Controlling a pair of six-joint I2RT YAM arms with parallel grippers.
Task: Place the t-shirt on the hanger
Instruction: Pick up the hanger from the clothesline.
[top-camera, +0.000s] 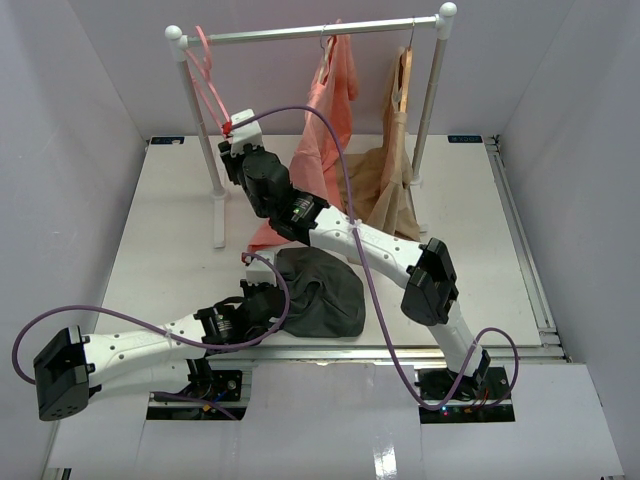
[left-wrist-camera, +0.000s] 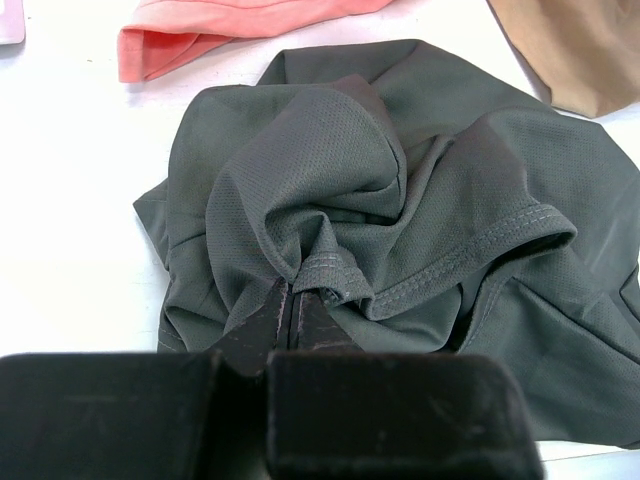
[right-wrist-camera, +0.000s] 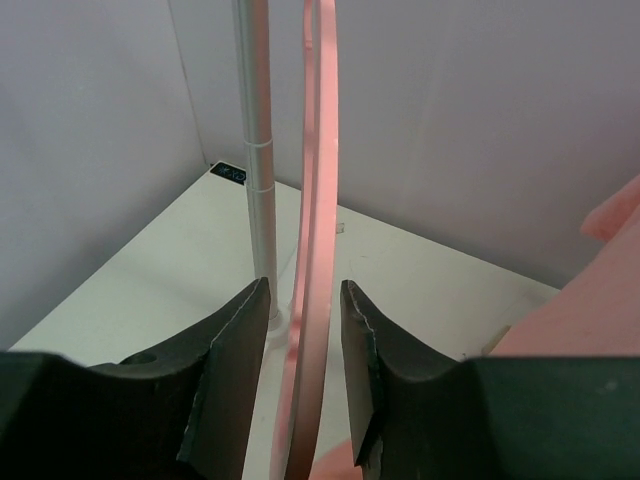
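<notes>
The dark grey t-shirt (top-camera: 322, 291) lies crumpled on the table near the front, and it fills the left wrist view (left-wrist-camera: 400, 200). My left gripper (top-camera: 272, 303) is shut, its fingertips (left-wrist-camera: 292, 292) pinching a fold of the shirt by a stitched hem. The pink hanger (top-camera: 207, 75) hangs by its hook at the left end of the rack's rail. My right gripper (top-camera: 233, 135) is at the hanger's lower end. In the right wrist view the right gripper (right-wrist-camera: 300, 300) is open. The hanger's thin pink arm (right-wrist-camera: 320, 200) stands between the jaws with a gap on each side.
The white rack's left post (top-camera: 205, 170) stands just left of the right gripper, and it shows in the right wrist view (right-wrist-camera: 255, 150). A salmon-pink garment (top-camera: 335, 110) and a tan garment (top-camera: 395, 170) on a wooden hanger (top-camera: 405, 75) hang further right. Walls close in on three sides.
</notes>
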